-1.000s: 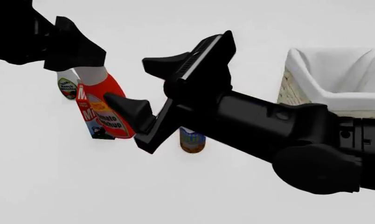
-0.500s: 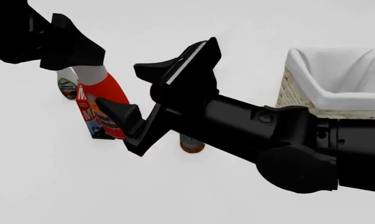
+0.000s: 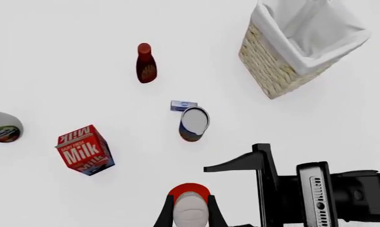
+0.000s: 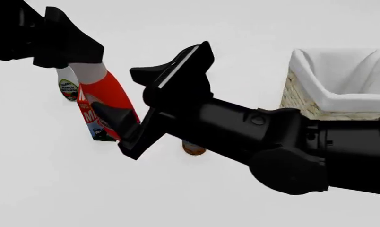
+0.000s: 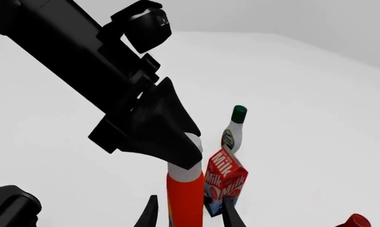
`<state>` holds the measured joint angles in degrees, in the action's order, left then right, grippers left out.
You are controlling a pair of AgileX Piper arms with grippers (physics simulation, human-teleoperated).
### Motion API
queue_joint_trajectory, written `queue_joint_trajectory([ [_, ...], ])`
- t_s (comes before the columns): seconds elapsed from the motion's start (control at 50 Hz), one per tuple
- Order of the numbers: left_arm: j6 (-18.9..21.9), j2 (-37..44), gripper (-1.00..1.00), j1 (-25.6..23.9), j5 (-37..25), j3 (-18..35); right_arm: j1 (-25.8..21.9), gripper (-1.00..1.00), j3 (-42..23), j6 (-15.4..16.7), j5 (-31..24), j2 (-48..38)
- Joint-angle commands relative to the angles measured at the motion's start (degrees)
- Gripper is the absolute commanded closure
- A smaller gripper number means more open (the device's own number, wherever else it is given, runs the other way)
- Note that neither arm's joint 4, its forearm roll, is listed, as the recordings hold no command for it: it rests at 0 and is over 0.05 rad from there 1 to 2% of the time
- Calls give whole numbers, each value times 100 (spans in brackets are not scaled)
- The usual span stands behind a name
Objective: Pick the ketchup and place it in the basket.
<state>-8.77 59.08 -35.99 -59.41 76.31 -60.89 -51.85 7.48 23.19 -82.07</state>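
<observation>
The ketchup [image 4: 111, 94] is an orange-red bottle with a white cap, held tilted at the left. My left gripper [image 4: 82, 60] is shut on its cap from above. In the left wrist view the cap [image 3: 191, 211] sits between the fingers [image 3: 165, 213]. My right gripper [image 4: 130, 92] is open, with one finger in front of the bottle and one behind. In the right wrist view the bottle [image 5: 185, 194] stands between its fingertips [image 5: 151, 215] without clear contact. The bottle's base is hidden. The basket [image 4: 300, 101], wicker with white lining, stands at the right and also shows in the left wrist view [image 3: 272, 66].
A red milk carton [image 3: 84, 150] stands just behind the ketchup, beside a white ranch bottle with a green cap [image 5: 235, 130]. A small jar [image 3: 193, 124] sits mid-table under my right arm. A dark red-brown bottle [image 3: 146, 64] stands farther off.
My right gripper has moved left, and its open fingers now straddle the ketchup. My left gripper has kept its hold on the cap and risen slightly.
</observation>
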Motion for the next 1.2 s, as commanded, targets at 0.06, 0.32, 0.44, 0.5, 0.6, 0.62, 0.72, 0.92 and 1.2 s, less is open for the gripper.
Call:
queue_joint_trajectory([
  [0.06,30,-46,100,-82,-82,124,-34,-100,-52,-14,-8,-73],
  [0.32,-30,-64,100,-128,-183,224,-49,-100,-127,-35,32,-206],
  [0.44,29,-62,100,-91,-221,283,-45,-100,-186,-48,63,-346],
  [0.5,23,-62,100,-98,-227,292,-40,-100,-210,-60,75,-402],
  [0.6,16,-66,100,-112,-229,306,-40,-100,-220,-85,76,-439],
  [0.62,6,-69,100,-126,-229,306,-31,-100,-222,-83,83,-449],
  [0.72,-54,-85,100,-208,-240,307,-29,100,-208,-87,88,-454],
  [0.92,-104,-101,100,-261,-197,271,-38,100,-138,-72,78,-337],
  [1.2,-99,-66,-100,-308,-36,171,-1,100,-30,-50,73,-197],
])
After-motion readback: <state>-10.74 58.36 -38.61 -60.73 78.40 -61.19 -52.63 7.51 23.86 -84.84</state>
